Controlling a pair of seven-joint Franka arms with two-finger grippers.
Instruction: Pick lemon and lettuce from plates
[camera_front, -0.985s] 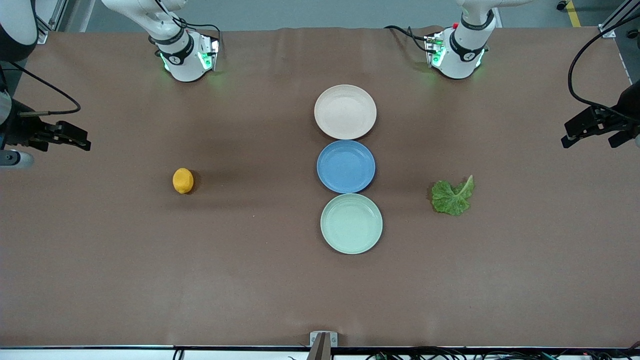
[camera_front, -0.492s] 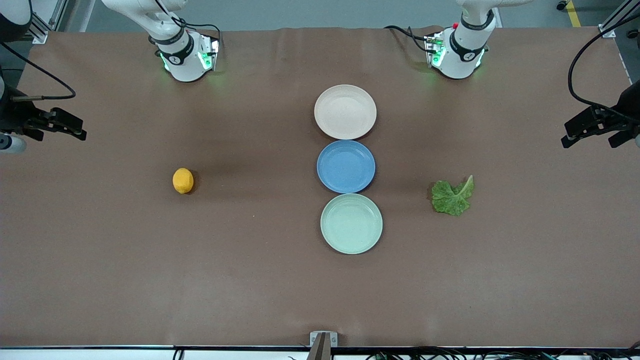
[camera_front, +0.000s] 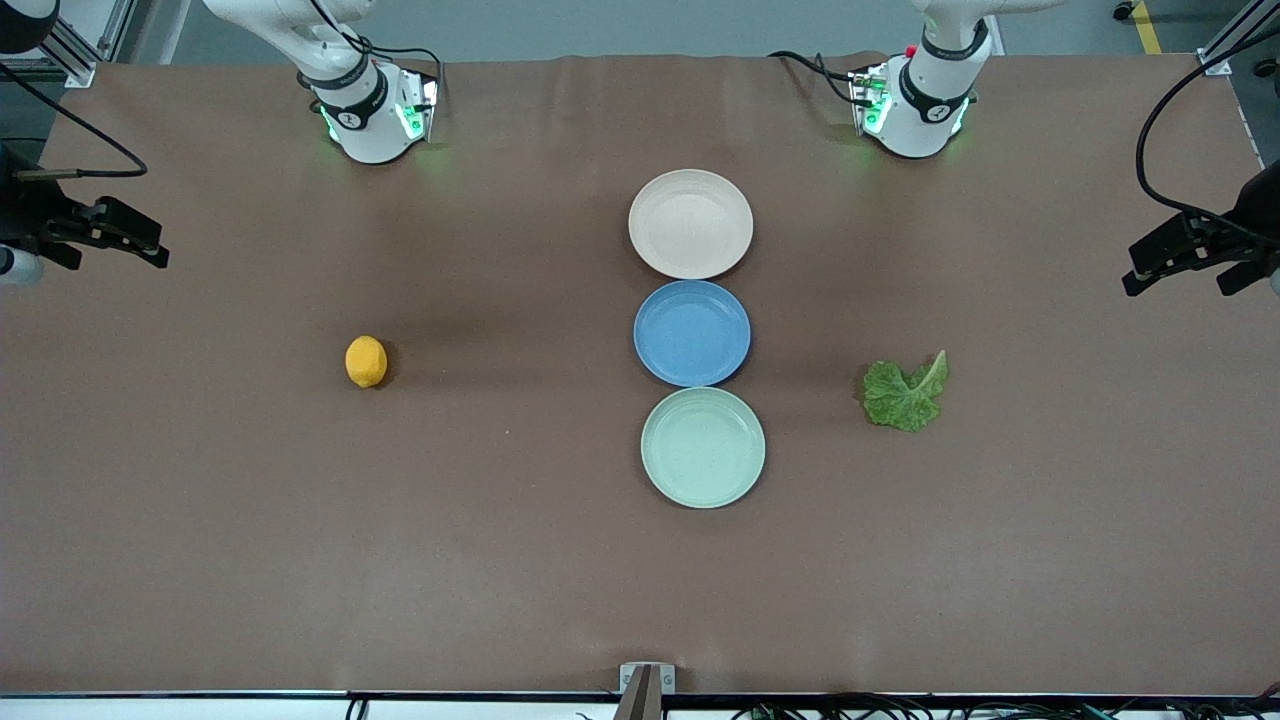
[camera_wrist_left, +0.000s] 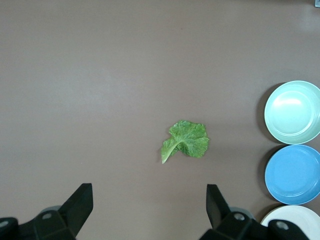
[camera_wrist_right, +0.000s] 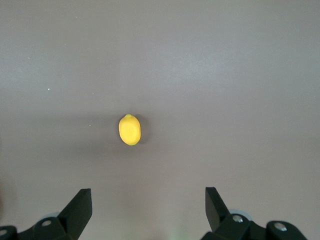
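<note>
Lemon and lettuce lay on the bare table, off the plates.

The small oval yellow-orange lemon (camera_front: 366, 361) sat toward the right arm's end, the crinkled green lettuce leaf (camera_front: 905, 395) toward the left arm's, with the cream-beige plate (camera_front: 690, 223), blue plate (camera_front: 692, 333) and mint-green plate (camera_front: 703, 447) in a row between them. The right gripper (camera_front: 150, 248) and the left gripper (camera_front: 1175, 278) hung spread wide over the table's ends, holding nothing.

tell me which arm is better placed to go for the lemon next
Right. The lemon lies toward the right arm's end of the table; the open right gripper is at that end.
</note>
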